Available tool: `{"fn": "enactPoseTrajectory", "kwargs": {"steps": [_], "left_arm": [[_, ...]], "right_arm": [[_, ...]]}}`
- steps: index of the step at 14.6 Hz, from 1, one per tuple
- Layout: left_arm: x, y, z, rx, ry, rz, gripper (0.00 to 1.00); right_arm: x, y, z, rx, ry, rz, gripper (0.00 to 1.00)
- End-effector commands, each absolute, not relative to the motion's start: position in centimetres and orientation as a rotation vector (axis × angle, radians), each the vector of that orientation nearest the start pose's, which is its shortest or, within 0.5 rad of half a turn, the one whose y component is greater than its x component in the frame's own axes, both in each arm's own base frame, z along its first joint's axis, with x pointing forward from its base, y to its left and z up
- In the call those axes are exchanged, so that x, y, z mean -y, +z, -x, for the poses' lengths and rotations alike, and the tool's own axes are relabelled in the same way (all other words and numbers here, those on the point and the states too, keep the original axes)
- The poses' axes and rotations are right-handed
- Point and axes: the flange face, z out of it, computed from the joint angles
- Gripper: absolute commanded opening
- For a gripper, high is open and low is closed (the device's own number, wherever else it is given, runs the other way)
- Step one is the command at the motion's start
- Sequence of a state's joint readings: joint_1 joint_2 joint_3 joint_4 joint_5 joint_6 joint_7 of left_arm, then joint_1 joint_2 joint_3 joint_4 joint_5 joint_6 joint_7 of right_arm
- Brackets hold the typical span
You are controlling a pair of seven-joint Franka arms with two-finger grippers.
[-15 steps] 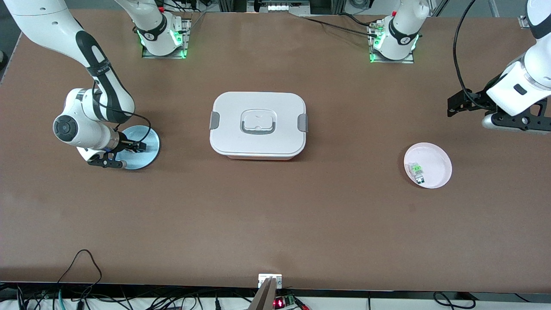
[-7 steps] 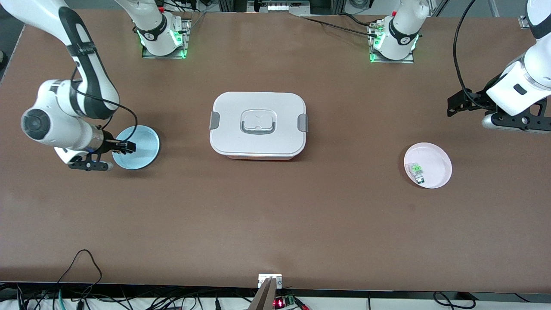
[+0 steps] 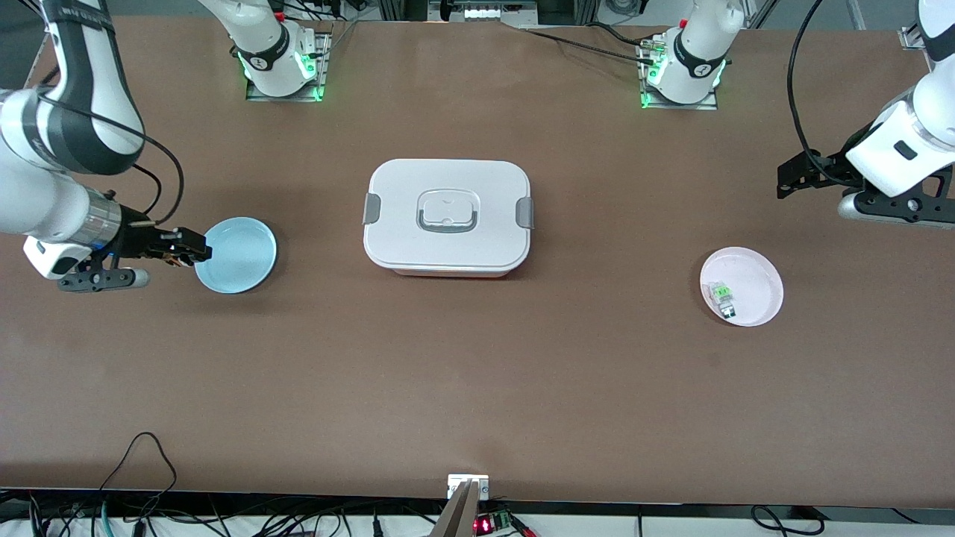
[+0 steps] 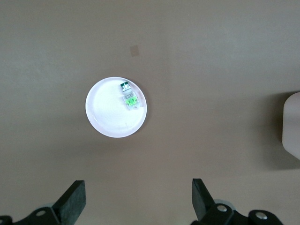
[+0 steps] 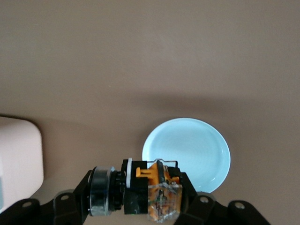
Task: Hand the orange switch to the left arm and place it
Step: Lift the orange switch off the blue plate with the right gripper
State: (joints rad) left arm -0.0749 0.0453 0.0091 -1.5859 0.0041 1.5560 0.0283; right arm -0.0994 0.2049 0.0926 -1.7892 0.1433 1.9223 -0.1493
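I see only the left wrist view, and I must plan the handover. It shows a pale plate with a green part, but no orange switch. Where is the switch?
Observer: The right gripper is shut on the orange switch.
Operator: Where is that gripper?
Observer: In the air over the edge of the blue plate, toward the right arm's end of the table.
Operator: What stands between that plate and mine?
Observer: The box, lid on, stands at the table's middle, between the blue plate and the pale plate.
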Motion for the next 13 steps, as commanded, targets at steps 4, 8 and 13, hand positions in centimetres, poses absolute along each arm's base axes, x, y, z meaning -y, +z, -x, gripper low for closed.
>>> {"fn": "enactPoseTrajectory", "kwargs": {"steps": [4, 8, 13], "left_arm": [[3.8, 59.8, -56.7, -0.163, 0.119, 3.087, 1.00], [3.7, 59.7, -56.6, -0.152, 0.124, 3.091, 1.00], [3.4, 59.8, -56.7, -0.157, 0.126, 3.102, 1.00]], "right_arm": [[-4.7, 49.8, -61.5, 0.309, -0.025, 2.772, 0.36], [-5.7, 51.4, -62.2, 0.618, -0.175, 2.609, 0.36], [-6.5, 50.6, -62.7, 1.006, -0.343, 2.356, 0.36]]}}
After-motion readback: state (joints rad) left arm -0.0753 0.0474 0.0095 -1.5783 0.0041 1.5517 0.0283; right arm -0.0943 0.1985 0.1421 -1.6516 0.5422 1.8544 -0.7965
